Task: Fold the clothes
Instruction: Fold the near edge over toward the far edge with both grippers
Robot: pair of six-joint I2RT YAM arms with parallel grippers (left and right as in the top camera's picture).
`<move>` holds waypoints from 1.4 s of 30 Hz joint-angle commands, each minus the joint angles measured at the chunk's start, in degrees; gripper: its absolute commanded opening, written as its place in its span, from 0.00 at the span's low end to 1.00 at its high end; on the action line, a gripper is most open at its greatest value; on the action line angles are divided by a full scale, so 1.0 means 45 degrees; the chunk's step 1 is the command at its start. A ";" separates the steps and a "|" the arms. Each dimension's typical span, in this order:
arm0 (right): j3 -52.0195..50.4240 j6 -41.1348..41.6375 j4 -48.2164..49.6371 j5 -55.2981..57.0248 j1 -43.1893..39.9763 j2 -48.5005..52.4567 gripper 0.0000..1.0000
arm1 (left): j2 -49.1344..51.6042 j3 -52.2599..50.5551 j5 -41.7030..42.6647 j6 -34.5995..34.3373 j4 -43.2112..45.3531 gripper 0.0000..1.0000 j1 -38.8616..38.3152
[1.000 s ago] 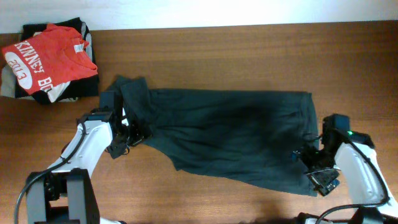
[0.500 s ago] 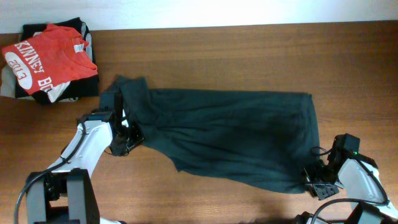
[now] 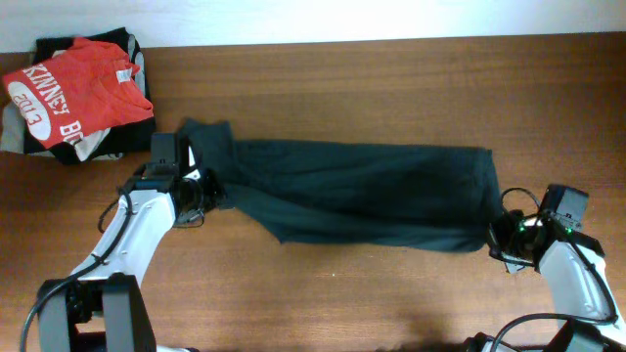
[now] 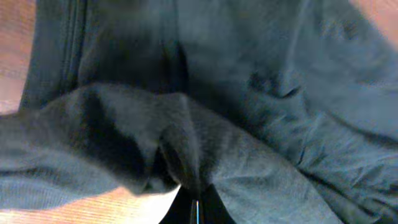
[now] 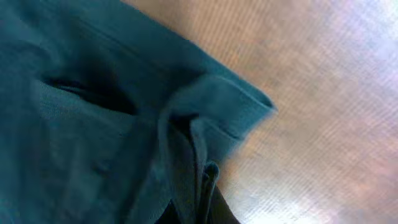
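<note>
Left fingers [image 3: 207, 196] are closed on a bunched fold of the black T-shirt [image 3: 362, 191]. In the left wrist view the cloth is gathered right at the tips and the tips themselves are mostly hidden by it. Right fingers [image 3: 504, 238] are likewise clamped on cloth. In the right wrist view a doubled edge is pinched between them, with bare bench [image 3: 391, 88] beside it.

The T-shirt is stretched across the middle of the bench between the two grips as a long dark band. No lettering is showing.

Change since a second ago: both grips have been carried away from the near edge. The near hem, which hung low toward the right front, has been drawn up, so the shirt now lies much narrower. The right arm has swung furthest.

This is judged to be a lengthwise fold under way, with the near edge being brought over toward the far edge. The fold is not yet laid flat or released, and further folds are still needed.

A red T-shirt [image 3: 78, 88] lies well apart at the far left corner, untouched.
</note>
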 commanded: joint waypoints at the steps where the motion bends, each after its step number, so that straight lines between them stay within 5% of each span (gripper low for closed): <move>1: 0.0194 0.0282 0.0801 -0.0330 -0.0029 0.0029 0.04 | -0.0321 0.0238 0.0019 -0.0155 0.0957 0.01 -0.0029; 6: 0.0189 0.0782 0.2958 -0.0316 0.0675 0.0398 0.11 | -0.0296 0.0238 -0.0029 -0.0151 0.3317 0.12 -0.0039; 10: 0.0189 0.0845 0.5387 0.0136 0.1690 0.1336 0.04 | -0.0141 0.0238 -0.0719 -0.0146 0.4182 0.13 -0.0039; 11: 0.0194 0.0797 0.6091 0.0257 0.1870 0.1603 0.24 | 0.0034 0.0238 -0.0758 -0.0146 0.4469 0.24 -0.0039; 12: 0.0199 0.0486 0.6810 0.0277 0.1982 0.1826 0.93 | 0.0204 0.0238 -0.0733 -0.0136 0.4493 0.51 -0.0039; 13: 0.0287 0.0141 0.6902 0.0180 0.1977 0.1841 0.99 | 0.0219 0.0238 -0.0529 -0.0044 0.4265 0.59 -0.0034; 16: 0.2181 -0.1889 0.4551 -0.0180 0.1957 0.1836 0.99 | 0.0024 0.0238 0.1792 0.1088 0.2667 0.62 -0.0053; 22: 0.7198 -0.2977 -0.1817 0.0000 0.1972 0.1841 0.99 | -0.0801 0.0238 0.1996 0.2293 -0.1141 0.66 -0.2312; 28: 0.7009 -0.2977 -0.3313 0.0010 0.1972 0.1880 0.99 | -0.0733 0.0238 -0.0767 0.0471 -0.1588 0.79 -0.5717; 36: 0.7004 -0.3269 -0.3808 0.0010 0.1972 0.1880 0.99 | 0.0763 0.0238 -0.2939 0.1336 -0.1185 0.78 -0.6261; 39: 0.7004 -0.3274 -0.3929 0.0015 0.1972 0.1880 0.99 | 0.0826 0.0243 -0.2929 0.1341 -0.1132 0.63 -0.6261; 42: 0.6999 -0.3366 -0.4022 0.0019 0.1972 0.1880 0.99 | 0.0826 0.0311 -0.3026 0.1341 -0.1219 0.24 -0.6266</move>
